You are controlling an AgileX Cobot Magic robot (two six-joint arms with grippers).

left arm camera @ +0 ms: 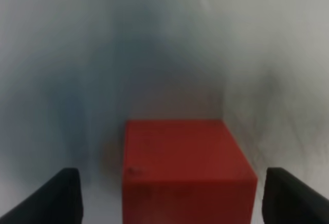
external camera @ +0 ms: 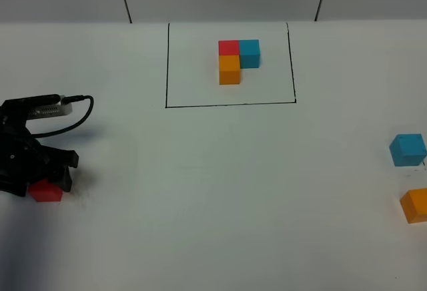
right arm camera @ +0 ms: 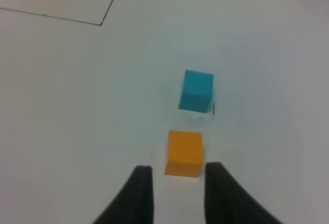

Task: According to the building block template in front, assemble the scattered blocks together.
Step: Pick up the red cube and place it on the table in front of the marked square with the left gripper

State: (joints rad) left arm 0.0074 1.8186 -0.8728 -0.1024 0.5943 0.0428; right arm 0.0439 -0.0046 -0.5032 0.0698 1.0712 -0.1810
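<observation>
the left tool (left arm camera: 177, 203) straddles the red cube (left arm camera: 186, 167) at the left of the bench (external camera: 213, 191), jaws apart, seemingly ready to clamp. the right tool (right arm camera: 177, 193), also apart, hangs just short of the orange cube (right arm camera: 184, 153), near the blue cube (right arm camera: 196, 90). the template (external camera: 237, 61) sits well apart.

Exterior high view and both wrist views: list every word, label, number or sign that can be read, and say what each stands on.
No readable text anywhere.
The red cube, blue cube, orange cube and the template cluster have plain faces.
The black rectangle is a drawn outline only, not lettering.
The pale part on the left arm is too small to show any marking.
</observation>
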